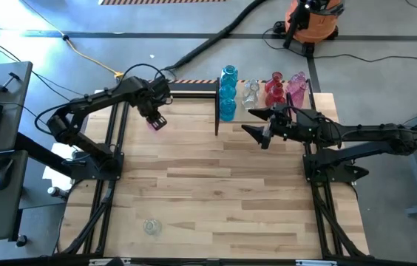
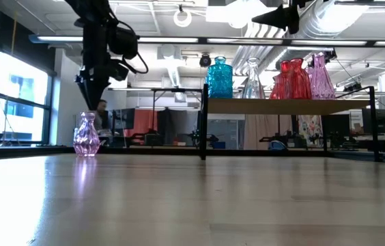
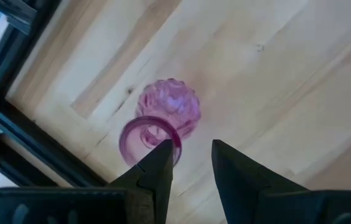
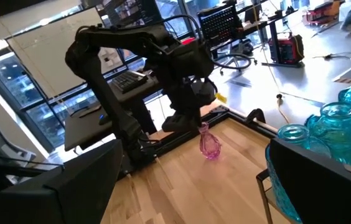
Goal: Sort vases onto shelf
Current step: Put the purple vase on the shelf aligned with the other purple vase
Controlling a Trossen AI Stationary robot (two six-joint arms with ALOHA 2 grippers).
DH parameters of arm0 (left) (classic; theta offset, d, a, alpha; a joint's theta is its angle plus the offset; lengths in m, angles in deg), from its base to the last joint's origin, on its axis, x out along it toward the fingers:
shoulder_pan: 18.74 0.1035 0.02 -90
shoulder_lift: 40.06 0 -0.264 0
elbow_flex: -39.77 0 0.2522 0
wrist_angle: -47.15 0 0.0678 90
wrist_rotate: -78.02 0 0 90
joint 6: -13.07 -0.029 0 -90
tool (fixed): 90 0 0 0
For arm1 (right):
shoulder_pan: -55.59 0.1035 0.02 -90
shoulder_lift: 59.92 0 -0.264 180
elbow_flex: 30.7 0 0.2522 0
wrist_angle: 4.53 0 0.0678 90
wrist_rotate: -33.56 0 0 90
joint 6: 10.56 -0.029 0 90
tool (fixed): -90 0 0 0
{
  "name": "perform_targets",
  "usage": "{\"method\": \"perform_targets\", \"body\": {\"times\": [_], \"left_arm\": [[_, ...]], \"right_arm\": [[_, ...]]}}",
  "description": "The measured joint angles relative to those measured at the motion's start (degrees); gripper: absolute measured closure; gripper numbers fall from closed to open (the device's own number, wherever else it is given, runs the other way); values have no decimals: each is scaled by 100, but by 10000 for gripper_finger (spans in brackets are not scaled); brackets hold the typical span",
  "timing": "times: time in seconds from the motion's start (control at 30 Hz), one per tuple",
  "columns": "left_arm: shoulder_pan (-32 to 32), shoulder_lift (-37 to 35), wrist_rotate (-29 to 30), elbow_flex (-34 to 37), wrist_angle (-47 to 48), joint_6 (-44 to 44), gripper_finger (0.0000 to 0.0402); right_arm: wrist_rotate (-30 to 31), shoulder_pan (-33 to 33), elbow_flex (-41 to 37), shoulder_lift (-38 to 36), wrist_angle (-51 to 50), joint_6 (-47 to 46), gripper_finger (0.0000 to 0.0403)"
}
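Upper left of the high view, the left gripper [image 1: 154,116] hovers over the upright pink vase [image 1: 153,123], fingers narrowly parted, ready to pinch its rim. The right gripper [image 1: 262,127], spread wide, waits by the shelf [image 1: 268,112].

Overhead, table-level and two wrist cameras, all sharing the pink vase [image 3: 163,118].

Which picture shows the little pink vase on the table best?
The left wrist view: the pink vase is clear in it, seen from above. The low view shows its whole side shape. The right wrist view shows it small; the high view barely.
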Motion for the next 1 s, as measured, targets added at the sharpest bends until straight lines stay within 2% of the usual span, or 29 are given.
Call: {"method": "perform_targets", "body": {"times": [0.33,0.6,0.73,0.87,1.0], "left_arm": [[88,-7,137,20,-23,-212,298],[223,-7,328,609,-232,-187,298],[226,-5,367,674,-410,-174,299],[216,-5,402,674,-423,-171,320],[214,-5,402,674,-415,-215,363]], "right_arm": [[-1,0,0,0,2,-184,5],[-1,0,0,0,2,-223,5],[2,0,0,0,2,-218,5],[2,0,0,0,4,-210,5],[2,0,0,0,4,-210,5]]}}
